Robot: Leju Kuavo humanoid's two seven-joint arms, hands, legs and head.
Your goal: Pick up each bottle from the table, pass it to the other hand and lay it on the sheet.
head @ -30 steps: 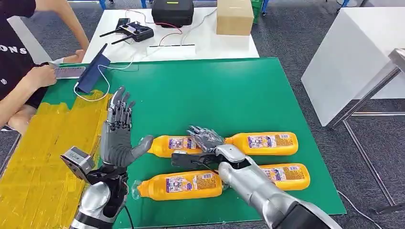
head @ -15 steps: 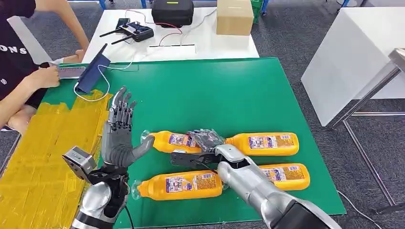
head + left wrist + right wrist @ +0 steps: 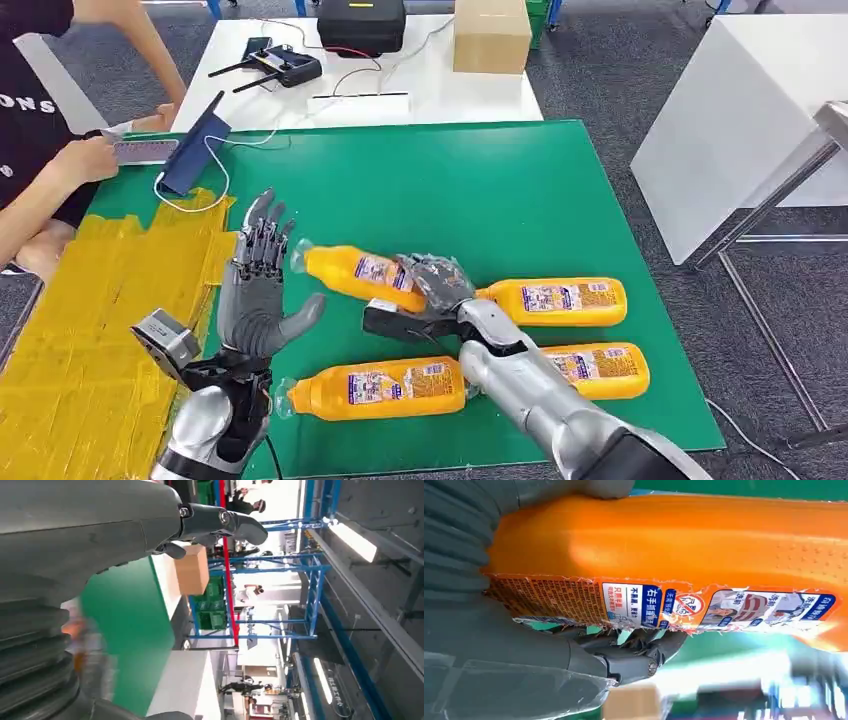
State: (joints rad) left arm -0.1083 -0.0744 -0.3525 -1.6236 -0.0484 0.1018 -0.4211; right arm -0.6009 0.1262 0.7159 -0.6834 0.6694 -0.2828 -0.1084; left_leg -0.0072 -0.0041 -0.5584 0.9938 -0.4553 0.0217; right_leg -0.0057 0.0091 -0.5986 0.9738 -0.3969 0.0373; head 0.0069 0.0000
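Observation:
My right hand point(image 3: 432, 284) grips an orange bottle point(image 3: 356, 271) by its base end and holds it tilted above the green table point(image 3: 470, 190), its clear cap toward my left hand. In the right wrist view the bottle point(image 3: 704, 550) sits against the palm with dark fingers point(image 3: 634, 650) curled under its label. My left hand point(image 3: 257, 290) stands upright with fingers spread, close beside the cap, not touching. Three more orange bottles lie on the green: one at the front point(image 3: 378, 387), one to the right point(image 3: 555, 301), one at the front right point(image 3: 598, 368). The yellow sheet point(image 3: 90, 320) lies at the left.
A person sits at the far left with a hand point(image 3: 85, 158) on a phone, beside a blue tablet point(image 3: 195, 145) and white cable. A white table point(image 3: 370, 75) behind holds a black case, a radio unit and a cardboard box point(image 3: 490, 35). Another white table point(image 3: 740, 120) stands right.
My right hand has lifted the bottle off the table and carried its cap end up and toward my left hand. The left hand has tipped slightly toward it.

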